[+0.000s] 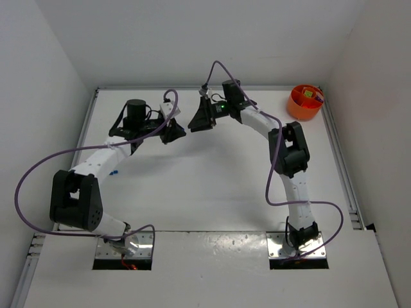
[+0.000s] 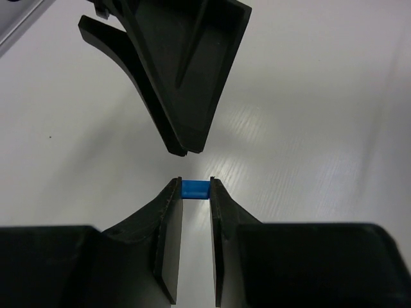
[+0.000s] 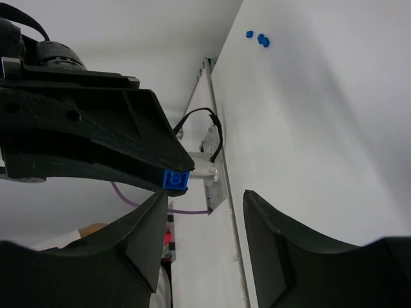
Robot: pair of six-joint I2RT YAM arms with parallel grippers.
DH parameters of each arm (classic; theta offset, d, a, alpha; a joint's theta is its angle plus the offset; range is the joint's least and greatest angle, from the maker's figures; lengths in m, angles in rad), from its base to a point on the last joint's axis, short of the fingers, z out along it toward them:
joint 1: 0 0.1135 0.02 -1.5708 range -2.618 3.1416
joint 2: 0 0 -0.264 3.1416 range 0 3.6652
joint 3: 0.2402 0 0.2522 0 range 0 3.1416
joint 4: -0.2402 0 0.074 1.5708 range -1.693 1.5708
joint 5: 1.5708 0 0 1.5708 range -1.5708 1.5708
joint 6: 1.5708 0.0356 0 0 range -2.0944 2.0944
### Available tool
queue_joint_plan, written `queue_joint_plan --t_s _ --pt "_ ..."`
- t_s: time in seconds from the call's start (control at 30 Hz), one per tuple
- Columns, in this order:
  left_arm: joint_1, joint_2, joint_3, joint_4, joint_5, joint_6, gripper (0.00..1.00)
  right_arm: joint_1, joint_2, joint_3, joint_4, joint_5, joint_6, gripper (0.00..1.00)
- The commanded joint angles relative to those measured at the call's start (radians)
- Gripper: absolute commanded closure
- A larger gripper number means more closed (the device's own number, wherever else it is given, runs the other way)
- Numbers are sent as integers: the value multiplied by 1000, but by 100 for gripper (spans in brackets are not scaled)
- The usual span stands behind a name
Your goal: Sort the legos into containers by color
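My left gripper (image 2: 195, 183) is shut on a small blue lego (image 2: 195, 188), pinched at the fingertips above the table. In the top view the left gripper (image 1: 182, 131) points right, tip to tip with my right gripper (image 1: 191, 126). The right gripper (image 3: 205, 196) is open and empty. The blue lego (image 3: 175, 180) sits just off its left fingertip, outside the jaws. The round orange tub (image 1: 304, 102) stands at the far right corner, far from both grippers, with yellow and orange pieces inside. Two loose blue legos (image 1: 114, 172) lie by the left arm; they also show in the right wrist view (image 3: 257, 38).
White walls close the table on the left, back and right. A rail (image 1: 340, 167) runs along the right edge. Purple cables (image 1: 29, 173) loop off both arms.
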Motion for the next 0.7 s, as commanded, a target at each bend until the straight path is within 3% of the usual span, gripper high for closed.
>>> queue_joint_plan --t_s 0.0,0.33,0.53,0.67 --pt "-24 -24 -5 73 -11 16 85 17 4 3 73 -48 48 48" --pt "-62 -14 -5 111 -20 6 85 35 22 30 107 -66 70 46" --pt "-62 -23 -17 158 -96 -27 85 45 31 40 139 -99 99 58" --pt "-62 -47 -63 254 -144 -47 85 54 51 66 177 -128 172 59"
